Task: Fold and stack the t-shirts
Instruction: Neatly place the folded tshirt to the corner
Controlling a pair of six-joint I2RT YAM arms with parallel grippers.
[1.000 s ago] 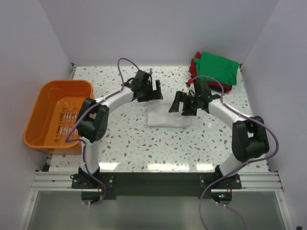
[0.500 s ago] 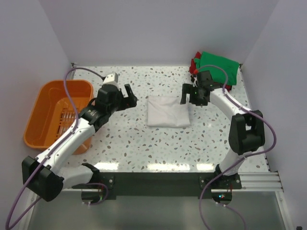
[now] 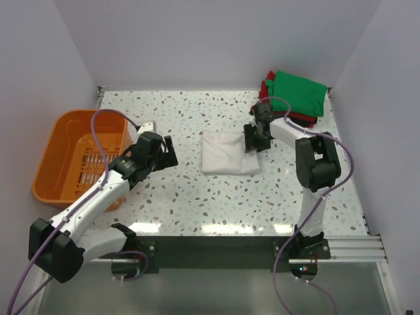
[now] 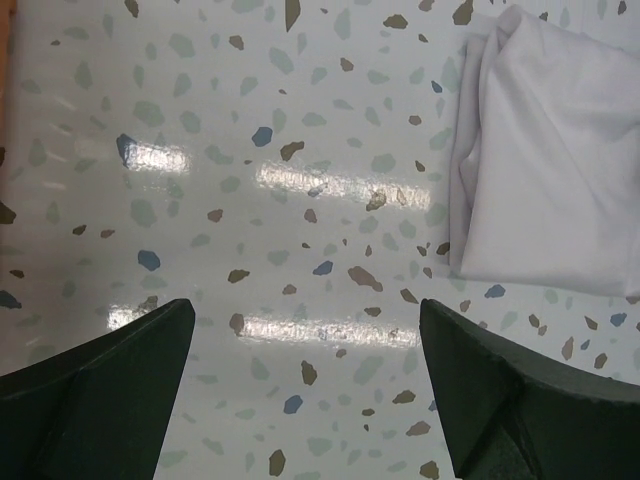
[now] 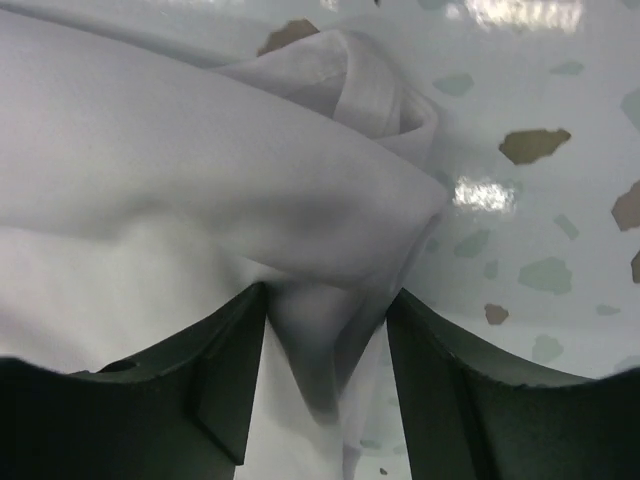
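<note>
right now the white t-shirt (image 3: pixel 226 152) lies folded into a flat packet at the middle of the tabletop (image 3: pixel 197 197), a little wider across than it is deep, so its long axis runs roughly left to right between the two arms.

the right arm (image 3: pixel 283 128) reaches down to the packet's right edge. in the right wrist view its jaws stand on either side of a raised ridge of cloth at that edge, part-way narrowed, with the fabric touching both inner faces. whether the pinch is firm yet i cannot tell.

the left arm (image 3: pixel 108 190) hangs over bare tabletop to the left of the packet, apart from it. its jaws are spread wide with nothing between them, and in the left wrist view the shirt's left edge sits ahead of them and off to the right.

the stack waits in the far right corner, with the green t-shirt (image 3: pixel 300 93) on top and a red t-shirt (image 3: pixel 267 88) showing under it. an orange basket (image 3: pixel 49 164) stands at the left side, well away.

what the coming move likely turns on is that the stack lies beyond the right jaws, further right and back, on a diagonal from the packet. the right arm is plainly the nearer one to it. a carry from one edge alone could let the loose layers sag open on the way.
</note>
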